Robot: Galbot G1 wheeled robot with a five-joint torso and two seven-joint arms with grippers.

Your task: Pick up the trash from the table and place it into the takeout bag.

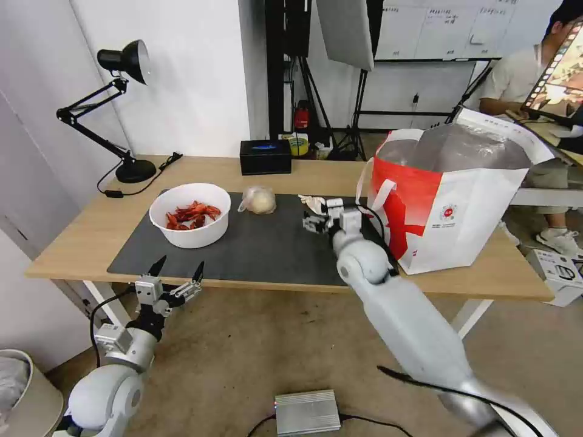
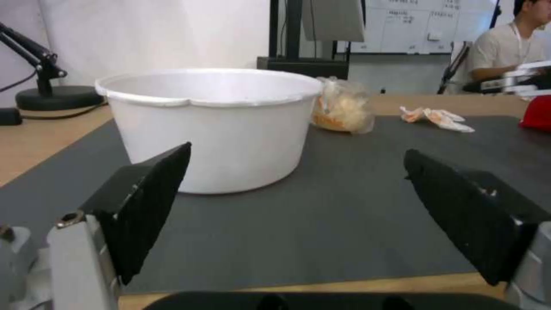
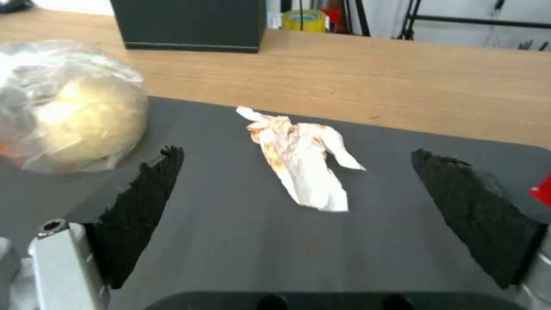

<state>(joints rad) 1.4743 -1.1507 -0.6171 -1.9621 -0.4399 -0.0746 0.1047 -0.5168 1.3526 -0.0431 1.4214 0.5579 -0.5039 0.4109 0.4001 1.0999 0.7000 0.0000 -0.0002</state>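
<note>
On the table lies a dark grey mat. A white bowl of red crayfish shells stands on the mat's left part. Beside it lies a clear baggie with a beige lump. A crumpled white tissue with orange stains lies flat on the mat. My right gripper hovers open just in front of it, one finger to each side. The white-and-red takeout bag stands open at the table's right end, close beside my right wrist. My left gripper is open at the table's front edge, facing the bowl.
A black box sits at the table's back edge, with a tape roll behind it. A black desk lamp stands at the back left with its cable trailing. On the floor are a silver box and a bin.
</note>
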